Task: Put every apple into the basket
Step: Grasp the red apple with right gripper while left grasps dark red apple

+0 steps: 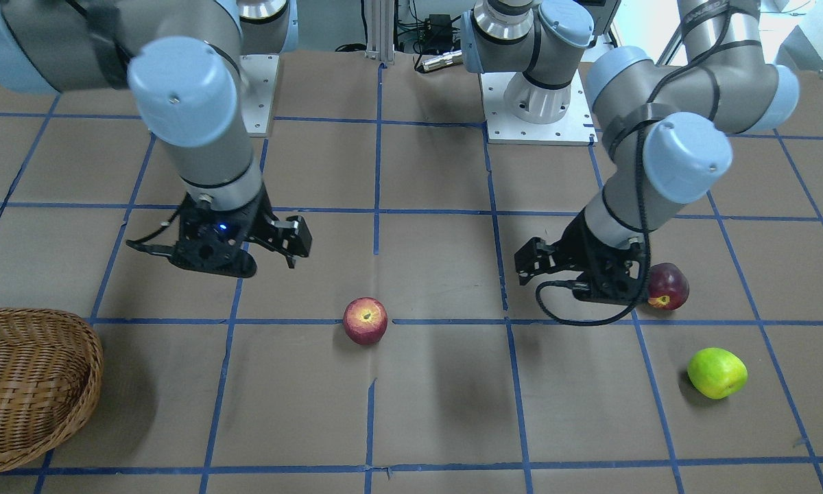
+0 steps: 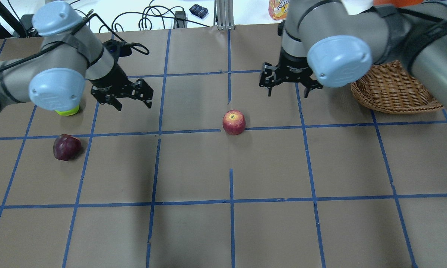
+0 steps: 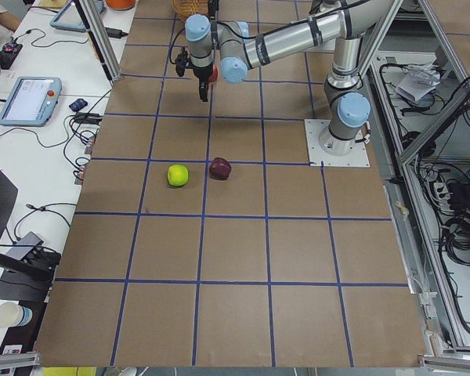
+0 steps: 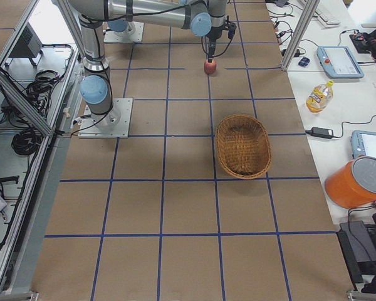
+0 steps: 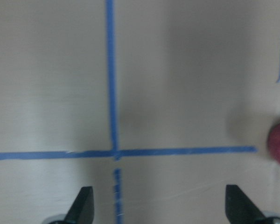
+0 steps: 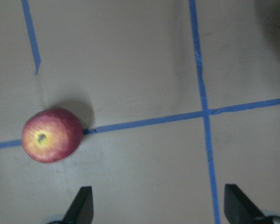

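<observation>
Right pincer [image 6: 159, 207]: jaws wide, nothing between them, hanging above the tabletop [image 6: 140, 60]. In the right wrist view the red apple [image 6: 51, 135] sits at its 10 o'clock, stem dimple up, touching a blue tape line [image 6: 149, 122]. In the overhead view the basket [image 2: 395, 108] lies at 3 o'clock of this pincer, well apart from the apple, with no fruit in it.

Left pincer [image 2: 132, 102]: also wide and empty. Maroon apple [image 2: 66, 147] is at its 8 o'clock. Green apple [image 2: 67, 111] is at 9 o'clock, half hidden under the arm's elbow. All three apples are on the tabletop; none delivered.

Judgement: the step in hand is the right arm's reach for the red apple. To do it well:
- Centre the jaws over the dimple before descending.
- Straddle the widest girth.
- Close gently, since round fruit rolls.
- Lift high enough to clear the braided rim.
</observation>
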You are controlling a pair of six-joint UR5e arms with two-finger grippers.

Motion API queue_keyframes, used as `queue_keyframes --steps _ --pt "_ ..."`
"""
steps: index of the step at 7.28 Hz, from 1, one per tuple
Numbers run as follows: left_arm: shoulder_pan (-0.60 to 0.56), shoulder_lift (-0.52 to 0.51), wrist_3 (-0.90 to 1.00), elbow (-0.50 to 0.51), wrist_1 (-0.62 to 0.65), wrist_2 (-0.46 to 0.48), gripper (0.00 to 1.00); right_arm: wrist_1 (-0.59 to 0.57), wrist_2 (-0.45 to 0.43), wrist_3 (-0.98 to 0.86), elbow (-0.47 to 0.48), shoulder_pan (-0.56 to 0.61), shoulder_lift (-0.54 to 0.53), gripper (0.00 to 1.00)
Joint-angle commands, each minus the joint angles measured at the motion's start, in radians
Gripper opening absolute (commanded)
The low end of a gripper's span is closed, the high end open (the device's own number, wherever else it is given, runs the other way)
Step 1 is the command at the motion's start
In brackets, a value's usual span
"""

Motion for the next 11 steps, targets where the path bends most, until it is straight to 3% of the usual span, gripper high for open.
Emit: queue_keyframes --steps 1,2,3,5,6,10,11 --pt "0.216 0.039 0.365 -0.017 -0.069 0.069 1.0 -0.124 0.016 0.18 -0.006 0.096 0.121 1.0" --pt "0.288 0.039 0.543 -0.048 -0.055 0.067 1.0 -0.127 0.076 0.218 -0.005 0.104 0.149 1.0" --pt "0.342 0.033 0.595 -0.069 -0.051 0.073 1.0 -0.127 0.091 0.235 -0.006 0.116 0.187 1.0" --pt "0.379 -0.004 0.661 -0.085 0.03 0.18 1.0 -0.141 0.102 0.231 -0.006 0.124 0.216 1.0" --pt "0.381 -0.018 0.683 -0.099 0.049 0.181 1.0 -0.165 0.139 0.22 -0.006 0.124 0.238 1.0" --pt "0.399 -0.114 0.677 -0.129 0.16 0.173 1.0 -0.242 0.138 0.2 -0.006 0.123 0.296 1.0" --pt "0.399 -0.13 0.675 -0.14 0.169 0.172 1.0 -0.244 0.127 0.144 -0.006 0.123 0.305 0.87"
